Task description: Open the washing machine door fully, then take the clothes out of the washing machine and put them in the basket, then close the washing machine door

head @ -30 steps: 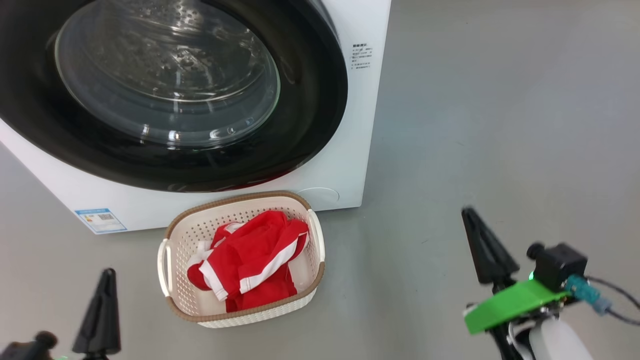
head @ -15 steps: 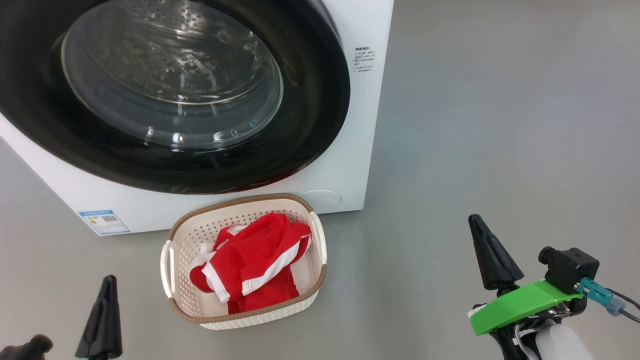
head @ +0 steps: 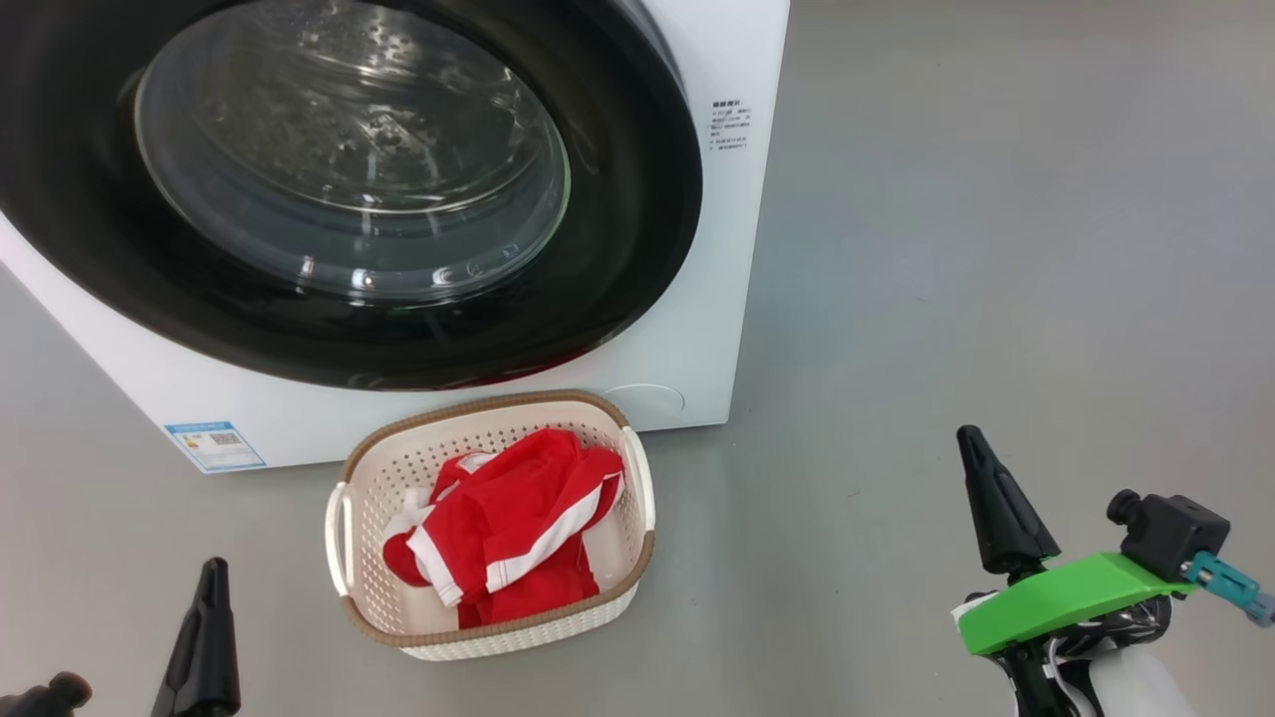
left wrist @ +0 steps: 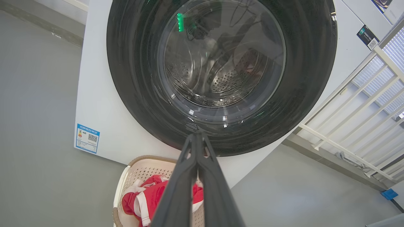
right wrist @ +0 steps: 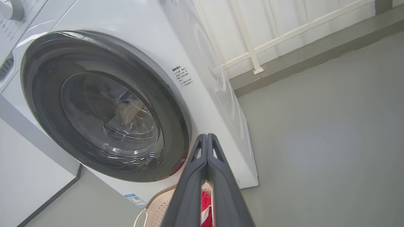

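Right claw (head: pixel 969 435) rightward; red clothes (head: pixel 510 526) in basket (head: pixel 476 407)

Bright even light, sharp focus, white glints on the washing machine door (head: pixel 349 189) (wrist views bend outward).

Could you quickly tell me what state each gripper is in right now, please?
Left gripper: closed, holding nothing.
Right gripper: closed, holding nothing.

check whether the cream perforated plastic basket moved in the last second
No. The basket keeps its place against the white washing machine; only the camera shifted.
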